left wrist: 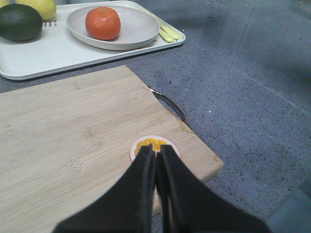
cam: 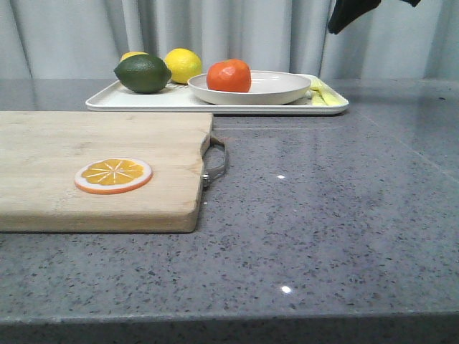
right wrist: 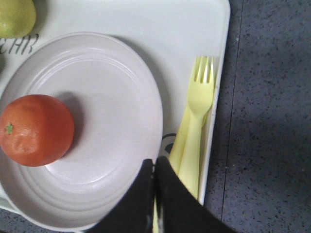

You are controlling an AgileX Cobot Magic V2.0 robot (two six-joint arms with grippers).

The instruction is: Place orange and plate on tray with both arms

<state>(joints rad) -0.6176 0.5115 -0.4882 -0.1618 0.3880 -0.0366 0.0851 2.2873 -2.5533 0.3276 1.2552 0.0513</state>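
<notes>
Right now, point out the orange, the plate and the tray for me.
orange (cam: 229,75), front view, middle of its skin.
plate (right wrist: 121,107), right wrist view, bare inner surface.
tray (left wrist: 53,51), left wrist view, bare floor beside the plate.

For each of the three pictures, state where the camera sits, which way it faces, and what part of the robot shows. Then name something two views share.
Front view: low at the table edge, facing forward over the cutting board to the tray; a dark arm part at top right.
Left wrist view: above the board, looking down past the shut left pincer at the orange slice.
Right wrist view: above the tray, looking down; shut right pincer by the fork.
Shared: all show the orange on the plate.
</notes>
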